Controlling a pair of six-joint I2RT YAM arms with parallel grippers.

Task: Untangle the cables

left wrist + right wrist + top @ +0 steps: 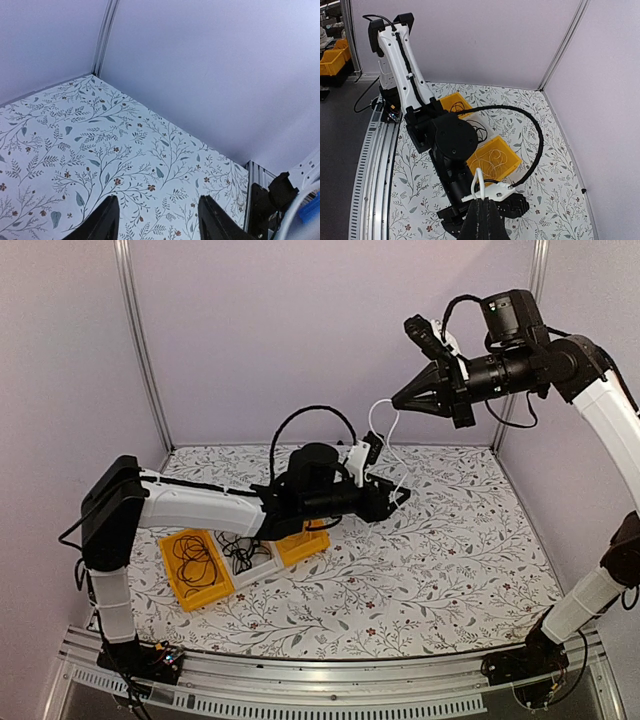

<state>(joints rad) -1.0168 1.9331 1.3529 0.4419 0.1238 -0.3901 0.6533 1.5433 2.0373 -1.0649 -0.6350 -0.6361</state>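
A pale cream cable (396, 452) hangs from my right gripper (398, 400), which is raised high at the back right and shut on the cable's bent top (492, 167). The cable's lower end drops beside my left gripper (399, 497), which hovers over the middle of the table. The left gripper (159, 221) is open, with only the floral table surface between its fingers (107, 220). Black cables (240, 552) lie in a pale tray, more black loops (195, 558) fill a yellow bin, and cream strands (496, 159) lie in another yellow bin.
The yellow bins (178, 587) (312, 548) and the pale tray (262, 571) between them sit at the table's left, under the left arm's forearm. The arm's thick black hose (312, 412) arches above it. Walls and metal posts (140, 350) close the table at the back and sides.
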